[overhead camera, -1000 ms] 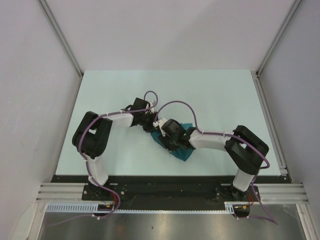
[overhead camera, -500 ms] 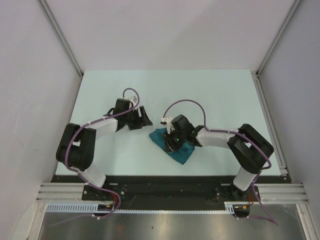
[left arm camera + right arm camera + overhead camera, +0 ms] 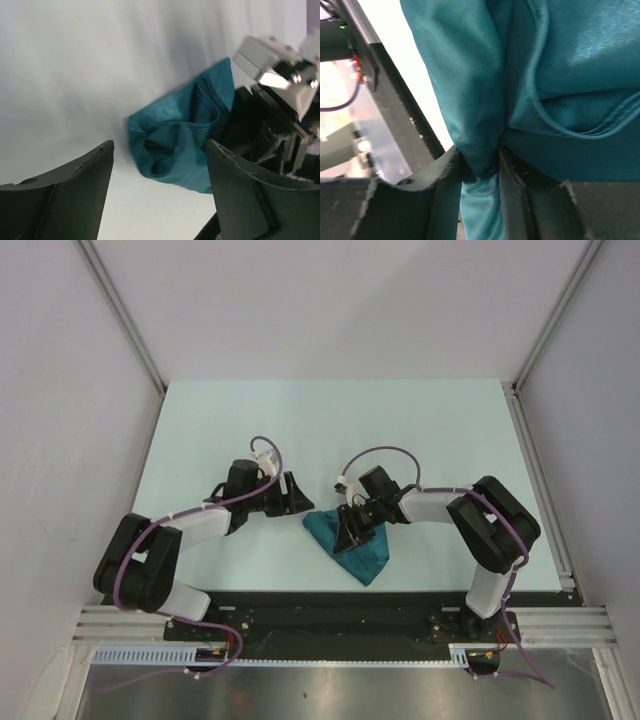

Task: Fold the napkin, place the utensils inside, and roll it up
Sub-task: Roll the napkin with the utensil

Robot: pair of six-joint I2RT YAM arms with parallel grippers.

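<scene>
Top external view: the left gripper (image 3: 296, 494) is hovering over the pale table (image 3: 200, 430) with its jaws spread wide and nothing between them, aiming at the cloth just to its right. The napkin (image 3: 365, 558) is lying near the front edge of the table, between the two arms, bunched into a rough wedge with loose layers rather than a flat fold. The right gripper (image 3: 349, 533) is pinching a ridge of the napkin, jaws clamped tight on the fabric in the right wrist view. No utensils are showing. Folding looks like the step in hand. The next move probably calls for the free gripper taking an edge so both can spread the layers flat.
</scene>
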